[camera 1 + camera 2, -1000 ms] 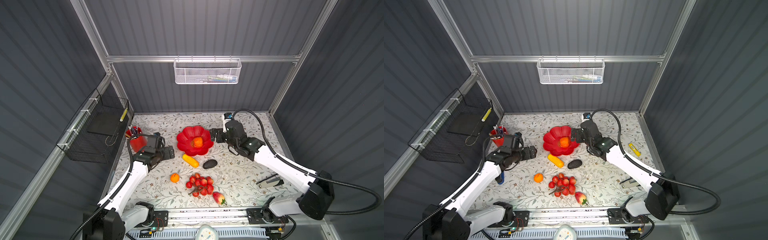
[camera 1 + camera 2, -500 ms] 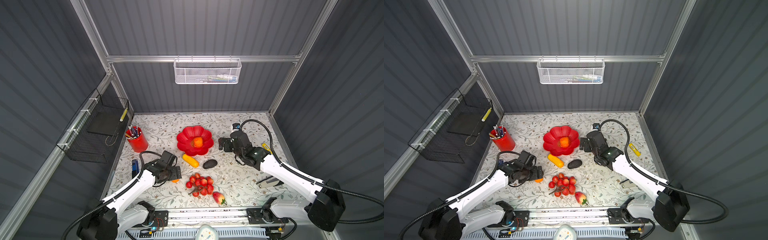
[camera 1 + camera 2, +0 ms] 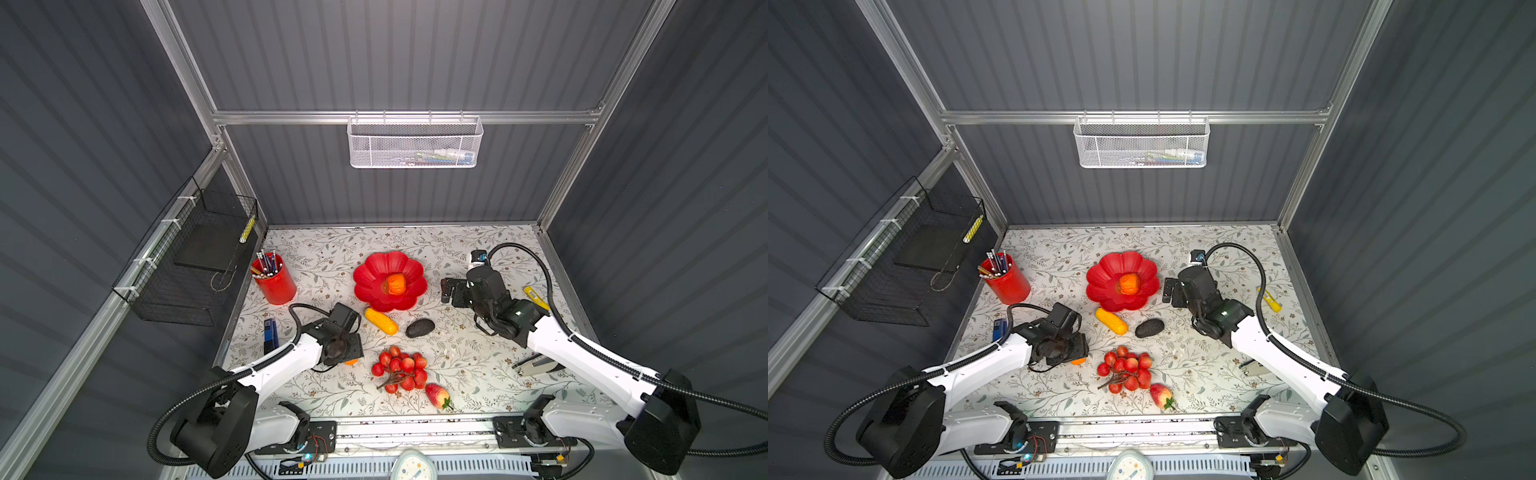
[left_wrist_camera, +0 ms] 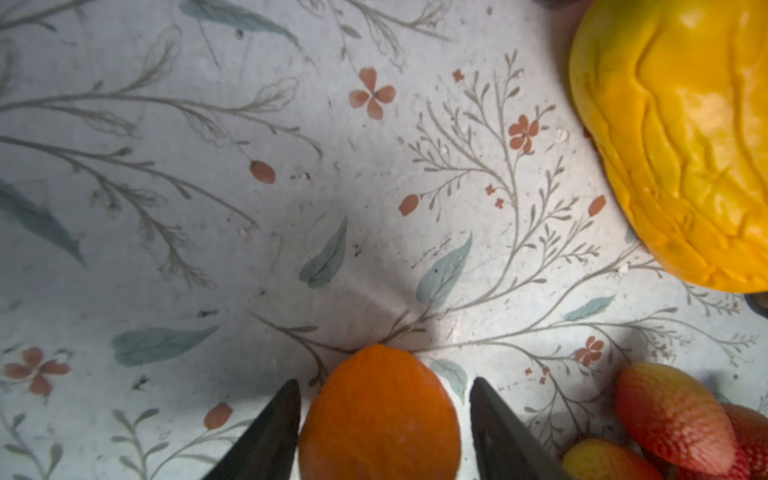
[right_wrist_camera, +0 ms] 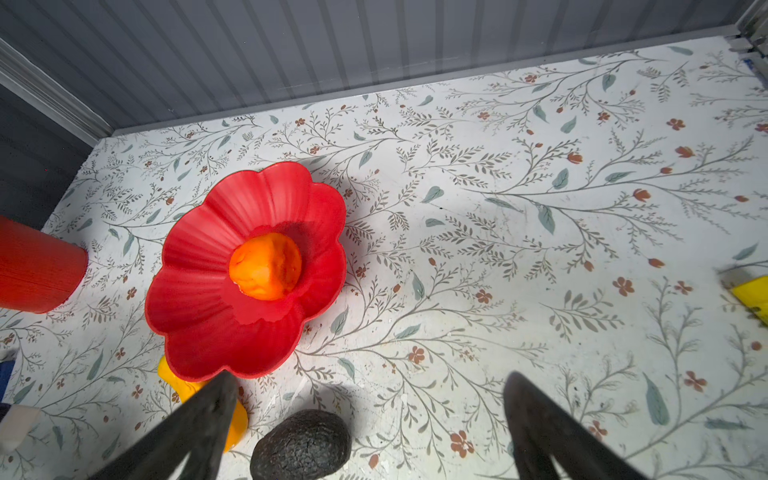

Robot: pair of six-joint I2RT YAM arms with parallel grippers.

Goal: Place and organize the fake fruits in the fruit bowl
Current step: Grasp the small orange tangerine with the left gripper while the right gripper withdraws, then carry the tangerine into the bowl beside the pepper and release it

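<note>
Orange plastic is framed by the left gripper (image 4: pixel 383 381): the loose orange (image 4: pixel 380 415) is straddled by its two dark fingers (image 4: pixel 274 436), which are set partly open. One finger is seen at the skin. Beside the other a sliver of mat (image 4: pixel 291 208) is left showing, so no firm hold can be claimed yet. The fruit's slightly longer axis is seen to run along the fingers, so it is judged to be taken across its narrower width.

In a top view the loose orange (image 3: pixel 351 362) is almost hidden under the left wrist. From it the bowl (image 3: pixel 368 272) is found at about 1 o'clock, well apart, and the yellow fruit (image 3: pixel 381 322) is laid on that same line, between the two. A lift before the carry is therefore judged to be needed. The bowl's centre is taken by a second orange (image 3: pixel 395 284), so the petal at 7 o'clock is judged the nearest free spot.

The right gripper (image 3: pixel 446 292) is held wide open and empty at 3 o'clock of the bowl, and the dark fruit (image 3: pixel 419 328) is nearer to it. The loose orange is left to the nearer left arm.
</note>
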